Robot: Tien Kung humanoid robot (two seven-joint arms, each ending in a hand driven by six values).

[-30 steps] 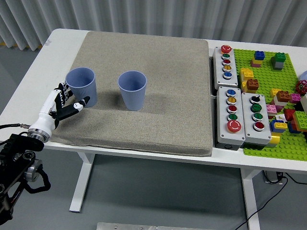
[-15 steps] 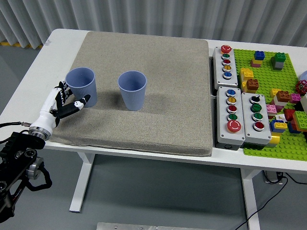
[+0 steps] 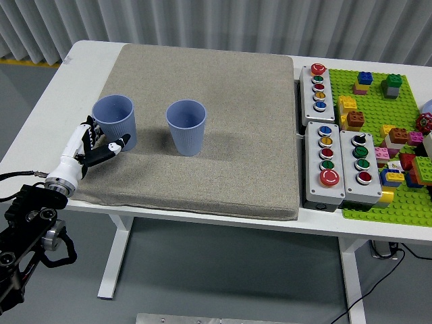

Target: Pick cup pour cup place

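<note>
at left of the frame my left hand has crept closer to the left cup, fingers spread, gripping nothing yet; the grasp comes next.

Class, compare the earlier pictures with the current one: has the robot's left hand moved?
Yes, slightly. The left hand has crept right and forward toward the left cup, which stayed put on the mat.
</note>
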